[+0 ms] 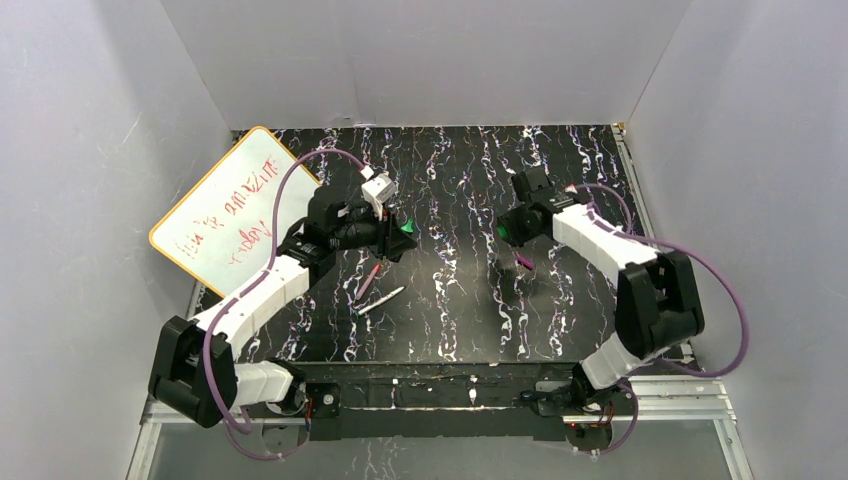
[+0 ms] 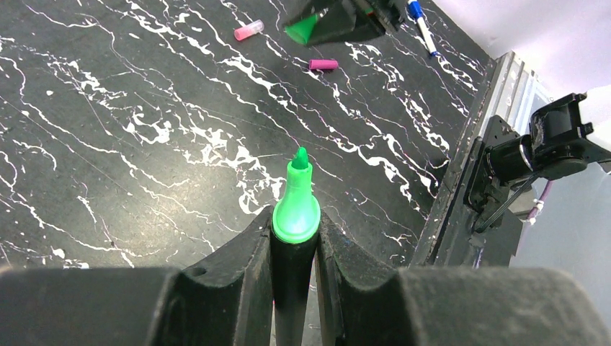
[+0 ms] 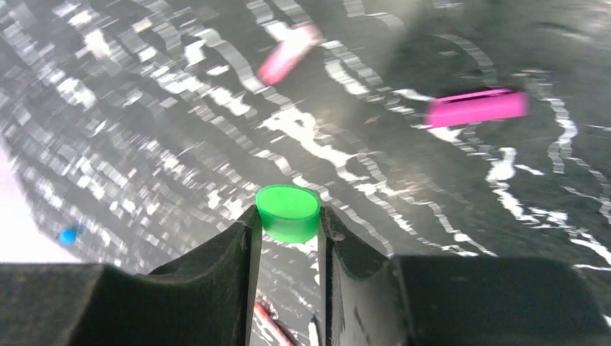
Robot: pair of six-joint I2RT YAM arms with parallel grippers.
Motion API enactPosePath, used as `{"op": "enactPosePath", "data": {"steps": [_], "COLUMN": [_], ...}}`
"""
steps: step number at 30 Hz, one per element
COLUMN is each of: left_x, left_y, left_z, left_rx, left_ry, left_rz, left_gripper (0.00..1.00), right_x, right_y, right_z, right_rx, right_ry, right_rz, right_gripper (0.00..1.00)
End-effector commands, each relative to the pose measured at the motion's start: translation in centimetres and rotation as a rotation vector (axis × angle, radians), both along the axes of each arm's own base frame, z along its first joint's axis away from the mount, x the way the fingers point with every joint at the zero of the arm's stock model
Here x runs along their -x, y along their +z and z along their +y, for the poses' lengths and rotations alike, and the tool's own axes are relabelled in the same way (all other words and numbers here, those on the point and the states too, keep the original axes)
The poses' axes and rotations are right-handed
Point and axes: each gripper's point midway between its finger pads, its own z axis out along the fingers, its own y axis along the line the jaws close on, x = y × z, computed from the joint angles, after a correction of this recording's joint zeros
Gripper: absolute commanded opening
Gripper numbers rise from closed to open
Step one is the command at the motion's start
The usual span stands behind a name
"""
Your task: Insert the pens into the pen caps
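Open air above the middle of the desk (image 1: 460, 330) separates the left pincer (image 1: 398, 232), clamped on a black pen (image 2: 296, 209), from the right pincer (image 1: 503, 232), gripping a green cap (image 3: 288, 210). A magenta pen (image 1: 368, 281) and a white-grey pen (image 1: 382, 300) lie toward the left edge, and a magenta cap (image 1: 524, 261) lies beneath the right pincer. A whiteboard (image 1: 225, 210) blocks the far left corner, and walls (image 1: 420, 60) close three sides.

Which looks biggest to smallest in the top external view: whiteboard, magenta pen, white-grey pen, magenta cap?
1. The whiteboard, by far the largest.
2 and 3. The magenta pen and the white-grey pen look about alike, so they are not ranked.
4. The magenta cap, smallest.
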Motion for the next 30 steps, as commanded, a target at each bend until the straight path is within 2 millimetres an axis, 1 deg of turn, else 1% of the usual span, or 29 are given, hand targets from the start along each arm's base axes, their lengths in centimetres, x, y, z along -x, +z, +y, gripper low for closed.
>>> {"op": "enactPosePath", "data": {"steps": [1, 2, 3, 5, 7, 9, 11, 15, 17, 20, 21, 25, 30], "left_x": [0.1, 0.1, 0.2, 0.3, 0.4, 0.4, 0.4, 0.4, 0.3, -0.1, -0.3, -0.9, -1.4], "left_y": [0.8, 0.8, 0.7, 0.7, 0.8, 0.9, 0.9, 1.0, 1.0, 1.0, 1.0, 0.9, 1.5], "left_z": [-0.8, -0.9, -1.0, -1.1, -1.2, -1.2, -1.2, -1.2, -1.1, -0.9, -0.7, 0.1, 0.9], "left_rx": [0.028, 0.031, 0.033, 0.04, 0.046, 0.05, 0.053, 0.055, 0.053, 0.042, 0.036, 0.005, -0.013], "left_ry": [-0.039, -0.044, -0.047, -0.055, -0.06, -0.061, -0.062, -0.061, -0.053, -0.025, -0.013, 0.042, 0.094], "left_rz": [-0.001, 0.003, 0.007, 0.012, 0.012, 0.01, 0.011, 0.006, 0.001, -0.012, -0.017, -0.045, -0.086], "left_gripper": [0.0, 0.0, 0.0, 0.0, 0.0, 0.0, 0.0, 0.0, 0.0, 0.0, 0.0, 0.0, 0.0], "right_x": [-4.4, -4.9, -5.7, -6.3, -6.9, -7.3, -7.3, -5.8, -4.8, -3.8, -3.2, -1.6, 0.0], "right_y": [8.7, 10.2, 12.2, 14.7, 16.7, 18.4, 20.0, 22.6, 23.4, 24.0, 24.2, 24.9, 24.2], "right_z": [2.3, 3.0, 3.8, 5.2, 6.5, 8.1, 10.0, 13.5, 15.2, 17.1, 17.8, 19.1, 20.3], "right_rx": [0.087, 0.084, 0.066, 0.066, 0.084, 0.098, 0.086, 0.019, -0.012, -0.048, -0.074, -0.114, -0.14], "right_ry": [0.169, 0.2, 0.221, 0.286, 0.344, 0.407, 0.483, 0.644, 0.714, 0.782, 0.821, 0.907, 0.974], "right_rz": [-0.444, -0.53, -0.632, -0.756, -0.828, -0.881, -0.952, -1.108, -1.153, -1.175, -1.181, -1.213, -1.183], "right_gripper": [0.29, 0.29, 0.29, 0.3, 0.3, 0.29, 0.29, 0.33, 0.33, 0.33, 0.33, 0.33, 0.32]}}
